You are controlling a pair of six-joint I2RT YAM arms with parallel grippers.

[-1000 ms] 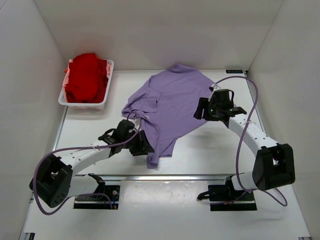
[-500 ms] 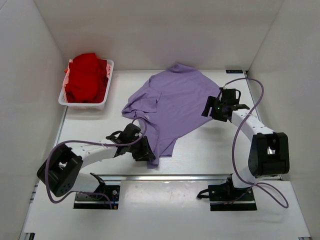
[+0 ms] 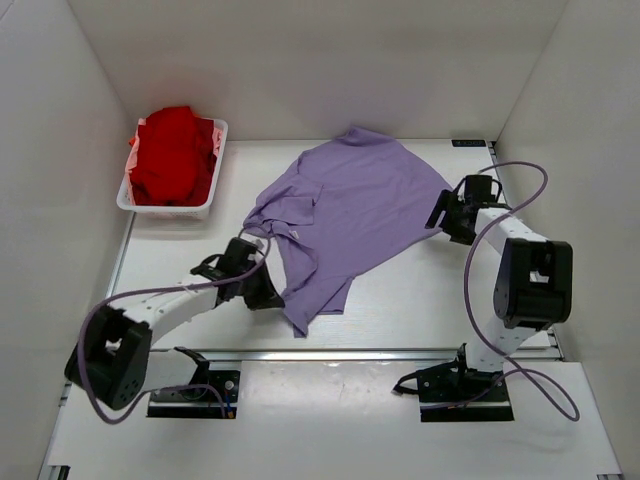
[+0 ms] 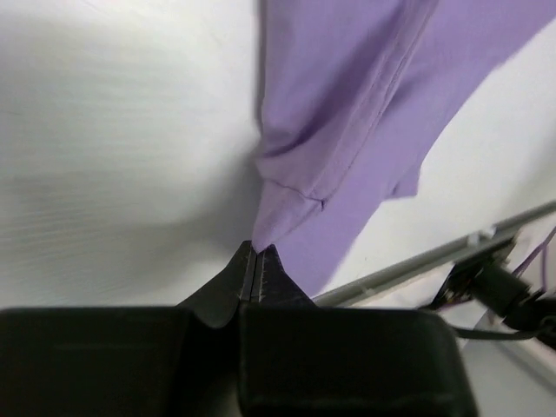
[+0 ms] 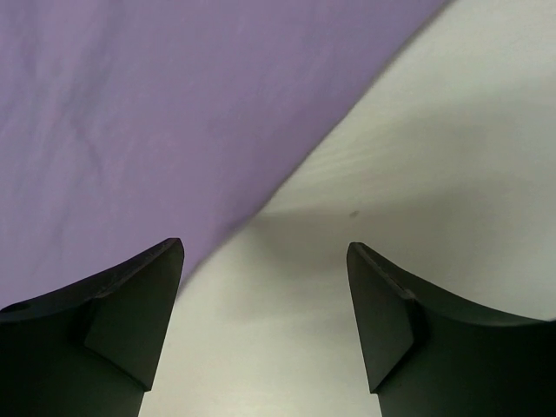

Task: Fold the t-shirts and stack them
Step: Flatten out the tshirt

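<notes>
Lavender t-shirt (image 3: 345, 210) lay unfolded on the table (image 3: 420, 290).
Left gripper (image 4: 256, 250) was clamped on its near hem; right gripper (image 5: 265, 245) stood open at its right edge, gripping nothing, and should bite cloth before any pull. The bunched sleeve (image 3: 272, 215) could spoil the fold. Red t-shirt (image 3: 172, 155) sat heaped in the white tray (image 3: 218, 135), well apart.

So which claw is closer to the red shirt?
Left. The left gripper pinches the purple shirt on the side toward the red shirt; the right gripper is open at the opposite side.
</notes>
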